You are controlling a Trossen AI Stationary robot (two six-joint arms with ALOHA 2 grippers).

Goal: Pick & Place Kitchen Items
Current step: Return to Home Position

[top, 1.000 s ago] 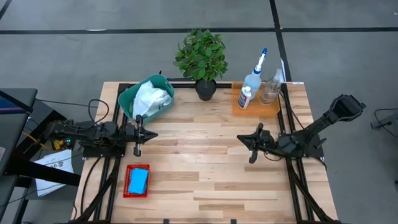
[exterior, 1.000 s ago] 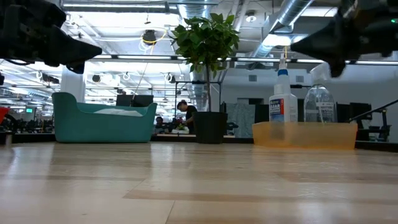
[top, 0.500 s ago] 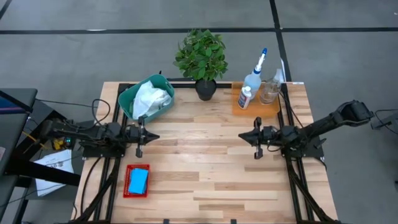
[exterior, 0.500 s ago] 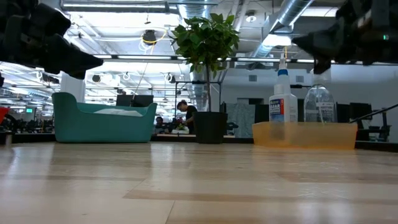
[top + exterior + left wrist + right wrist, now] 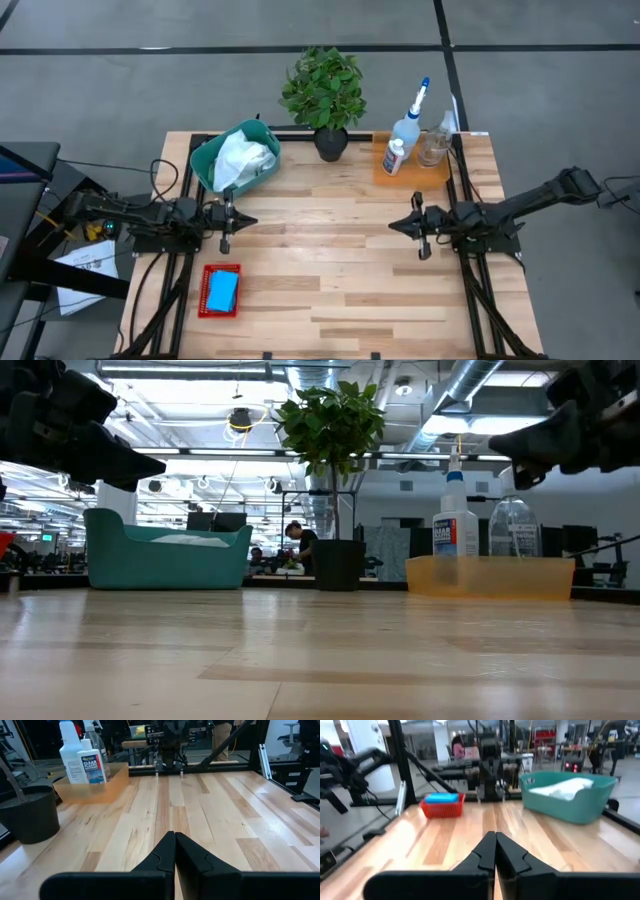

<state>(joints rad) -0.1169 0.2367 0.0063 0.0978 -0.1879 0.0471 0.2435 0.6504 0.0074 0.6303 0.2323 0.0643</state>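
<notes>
Pincers on both arms are pressed together on nothing. The left gripper (image 5: 174, 837) hovers low over the left side of the pale wooden table (image 5: 330, 270), pointing right. Near it, at the near left, a soft rectangular blue sponge (image 5: 222, 289) lies flat in a small red mesh basket (image 5: 205, 300). It is probably very light and squashy, best pinched across its short sides. Farther back on the left, a crumpled white cloth (image 5: 245, 157) fills a teal plastic bin (image 5: 203, 160). Being limp, it would likely lift best by a raised fold at the top. A leafy green plant in a black pot (image 5: 322, 88) stands at the far middle. To its right a shallow translucent orange bin (image 5: 385, 172) holds three upright bottles close together: a small white labelled bottle (image 5: 394, 156), a tall clear plastic spray bottle with a blue nozzle (image 5: 408, 124) and a rounder clear spray bottle (image 5: 433, 148). Their smooth walls look slippery and the tall ones tippy, so a firm hold around the body just below the neck seems soundest. The right gripper (image 5: 495, 837) hovers over the table's right side, pointing left.
</notes>
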